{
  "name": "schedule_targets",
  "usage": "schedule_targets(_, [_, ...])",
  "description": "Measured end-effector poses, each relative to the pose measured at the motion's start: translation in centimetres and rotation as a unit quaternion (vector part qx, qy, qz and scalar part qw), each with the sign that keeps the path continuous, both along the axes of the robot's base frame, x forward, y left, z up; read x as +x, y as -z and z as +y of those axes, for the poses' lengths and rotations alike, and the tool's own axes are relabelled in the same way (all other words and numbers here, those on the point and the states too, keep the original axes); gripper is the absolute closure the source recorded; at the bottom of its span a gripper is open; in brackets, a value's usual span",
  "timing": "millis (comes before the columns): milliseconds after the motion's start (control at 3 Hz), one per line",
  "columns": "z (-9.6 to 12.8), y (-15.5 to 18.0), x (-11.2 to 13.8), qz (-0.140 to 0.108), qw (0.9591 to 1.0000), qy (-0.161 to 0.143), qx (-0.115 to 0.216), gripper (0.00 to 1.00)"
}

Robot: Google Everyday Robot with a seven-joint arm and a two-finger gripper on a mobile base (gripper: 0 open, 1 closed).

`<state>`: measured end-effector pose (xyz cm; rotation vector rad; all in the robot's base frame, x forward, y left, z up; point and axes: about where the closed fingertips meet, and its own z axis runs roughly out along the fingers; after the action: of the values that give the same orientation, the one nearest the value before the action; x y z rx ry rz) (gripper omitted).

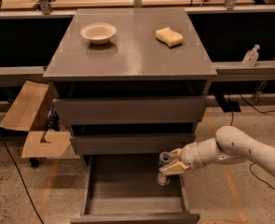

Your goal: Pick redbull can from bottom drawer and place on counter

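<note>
The redbull can [164,168], slim with a silver top and dark body, is upright at the right side of the open bottom drawer [134,203], lifted near its right wall. My gripper [168,166] comes in from the right on a white arm and is shut on the can. The counter [132,50] is the grey top of the cabinet, well above the gripper.
A white bowl [98,32] and a yellow sponge [169,37] lie on the counter. Two wider grey drawers [130,110] are shut above the open one. A cardboard box [32,125] stands left of the cabinet. A clear pump bottle [251,55] stands on the right ledge.
</note>
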<state>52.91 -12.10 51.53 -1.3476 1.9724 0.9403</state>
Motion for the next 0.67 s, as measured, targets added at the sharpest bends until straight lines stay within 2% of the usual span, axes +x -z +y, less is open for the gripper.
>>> schedule_targets(333, [-1.6,-4.0,-1.2,-0.033,0.9994,0.002,0.007,1.0])
schedule_targets(667, [-3.4,-10.3,-3.2,-0.074,0.9972,0.004,-0.01,1.0])
